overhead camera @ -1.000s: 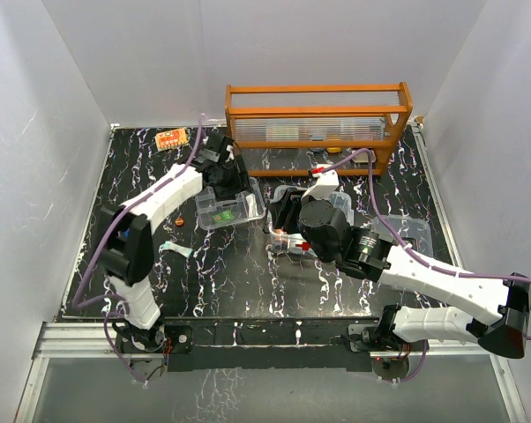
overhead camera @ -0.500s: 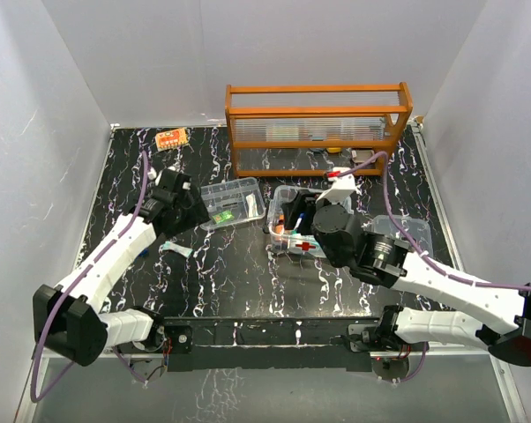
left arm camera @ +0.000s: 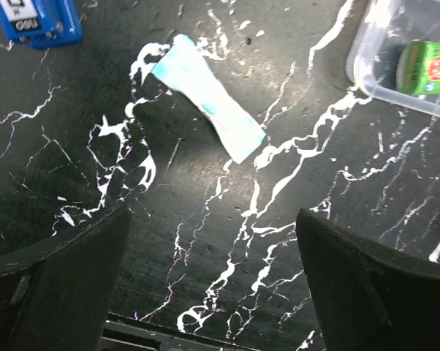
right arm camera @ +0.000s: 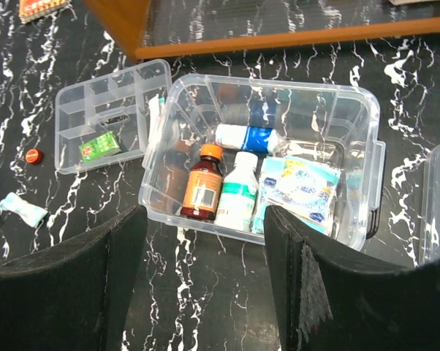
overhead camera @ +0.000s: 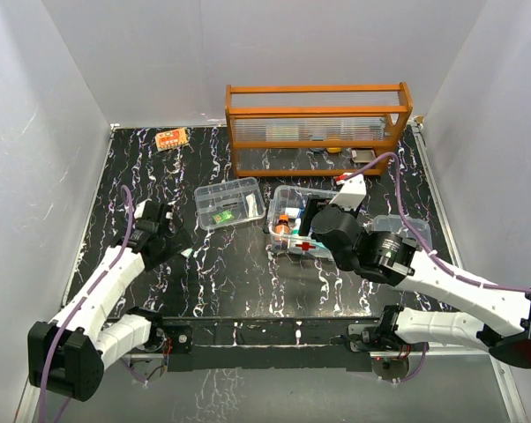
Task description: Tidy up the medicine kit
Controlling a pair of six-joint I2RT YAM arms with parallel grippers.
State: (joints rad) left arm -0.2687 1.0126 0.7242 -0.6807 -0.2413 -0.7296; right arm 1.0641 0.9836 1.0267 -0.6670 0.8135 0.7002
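The medicine kit's clear box (overhead camera: pixel 290 191) stands mid-table, red cross on its near side. In the right wrist view the box (right arm camera: pixel 369 146) holds an amber bottle (right arm camera: pixel 202 183), a white bottle (right arm camera: pixel 238 189), a blue-white tube (right arm camera: pixel 248 137) and sachets (right arm camera: pixel 300 189). The divided tray (overhead camera: pixel 214 189) lies left of it and holds a small green box (right arm camera: pixel 98 146). The lid (overhead camera: pixel 411 231) lies right of the box. My right gripper (right arm camera: pixel 205 292) is open and empty, above the box's near side. My left gripper (left arm camera: pixel 213 285) is open and empty, just short of a pale blue sachet (left arm camera: pixel 209 108).
An orange wooden rack (overhead camera: pixel 318 123) stands at the back. An orange blister pack (overhead camera: pixel 171 138) lies at the back left. A blue box (left arm camera: pixel 37 20) lies beyond the sachet. A red cap (right arm camera: pixel 33 155) lies left of the tray.
My left arm has drawn back from the tray to the near left, over the sachet. My right gripper has pulled back and right from the box.
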